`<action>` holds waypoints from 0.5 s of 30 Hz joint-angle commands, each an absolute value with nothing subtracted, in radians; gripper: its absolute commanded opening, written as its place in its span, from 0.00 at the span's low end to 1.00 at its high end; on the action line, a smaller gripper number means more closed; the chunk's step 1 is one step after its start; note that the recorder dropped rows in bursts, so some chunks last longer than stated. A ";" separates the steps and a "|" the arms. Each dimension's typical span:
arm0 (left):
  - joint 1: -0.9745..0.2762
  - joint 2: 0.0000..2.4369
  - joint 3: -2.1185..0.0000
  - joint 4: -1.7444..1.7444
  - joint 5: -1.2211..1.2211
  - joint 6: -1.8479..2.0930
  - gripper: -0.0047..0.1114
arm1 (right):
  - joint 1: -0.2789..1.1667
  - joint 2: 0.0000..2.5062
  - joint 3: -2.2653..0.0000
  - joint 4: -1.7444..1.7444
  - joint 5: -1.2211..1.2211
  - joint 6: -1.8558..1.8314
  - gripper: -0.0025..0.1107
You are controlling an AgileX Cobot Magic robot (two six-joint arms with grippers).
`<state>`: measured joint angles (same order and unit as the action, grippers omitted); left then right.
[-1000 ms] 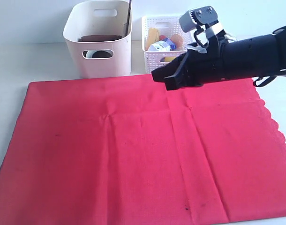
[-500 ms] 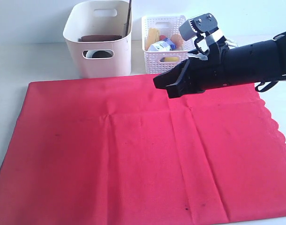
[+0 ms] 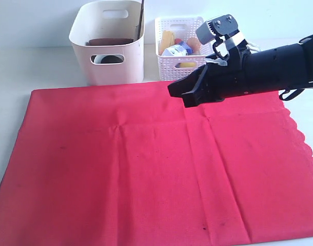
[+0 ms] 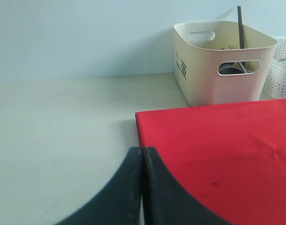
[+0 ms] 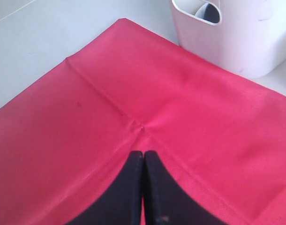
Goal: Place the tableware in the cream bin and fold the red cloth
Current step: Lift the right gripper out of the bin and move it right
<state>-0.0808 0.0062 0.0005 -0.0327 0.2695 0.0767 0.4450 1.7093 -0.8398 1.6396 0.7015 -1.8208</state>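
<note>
A: Which step?
B: Folding, I judge. The red cloth (image 3: 146, 164) lies flat on the tabletop (image 3: 43, 66); my right gripper (image 3: 181, 95) hovers above it, clenched, empty. Next: open it, pinch a corner, carry it across.

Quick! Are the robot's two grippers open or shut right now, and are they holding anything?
Left gripper: shut, jaws pressed together, holding nothing.
Right gripper: shut, jaws together, empty, above the red cloth.
</note>
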 commanded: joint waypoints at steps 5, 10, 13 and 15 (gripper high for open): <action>-0.080 0.000 0.000 -0.041 0.267 0.074 0.05 | 0.443 1.702 -0.835 1.637 0.705 -1.832 0.02; -0.080 0.000 0.000 -0.041 0.267 0.074 0.05 | 0.443 1.702 -0.835 1.637 0.705 -1.832 0.02; -0.080 0.000 0.000 -0.041 0.267 0.074 0.05 | 0.443 1.702 -0.835 1.637 0.705 -1.832 0.02; -0.080 0.000 0.000 -0.041 0.267 0.074 0.05 | 0.443 1.702 -0.835 1.637 0.705 -1.832 0.02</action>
<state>-0.0808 0.0062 0.0005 -0.0327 0.2695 0.0767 0.4450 1.7093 -0.8398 1.6396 0.7015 -1.8208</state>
